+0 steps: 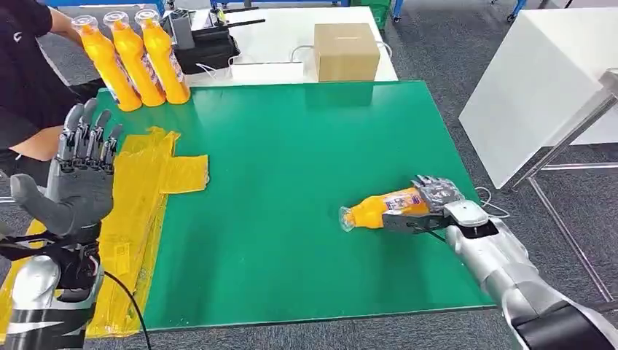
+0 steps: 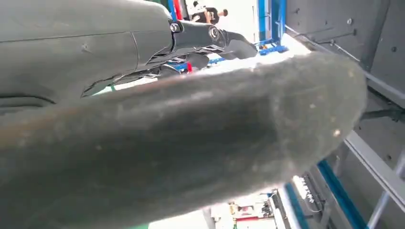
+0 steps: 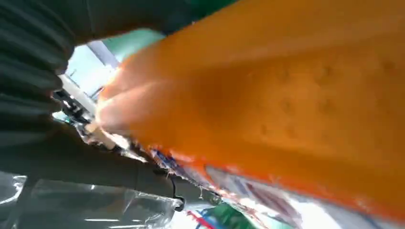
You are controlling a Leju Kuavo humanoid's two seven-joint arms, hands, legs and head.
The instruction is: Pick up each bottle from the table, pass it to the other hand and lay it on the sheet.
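An orange bottle (image 1: pixel 379 209) with a clear cap pointing left is gripped sideways by my right hand (image 1: pixel 431 202), low over the green table (image 1: pixel 291 160) at the right. In the right wrist view the bottle's orange body (image 3: pixel 286 105) lies close against the palm. My left hand (image 1: pixel 79 171) is raised upright over the yellow sheet (image 1: pixel 146 197) at the table's left side, fingers apart and holding nothing; its thumb (image 2: pixel 191 152) looms large in the left wrist view. Three more orange bottles (image 1: pixel 135 62) stand upright at the table's far left corner.
A person in black (image 1: pixel 25 80) stands at the far left with a hand on the standing bottles. Behind the table are a cardboard box (image 1: pixel 346 51), a black device (image 1: pixel 200 44) and a white power strip (image 1: pixel 266 71). A white board (image 1: pixel 539 80) stands at the right.
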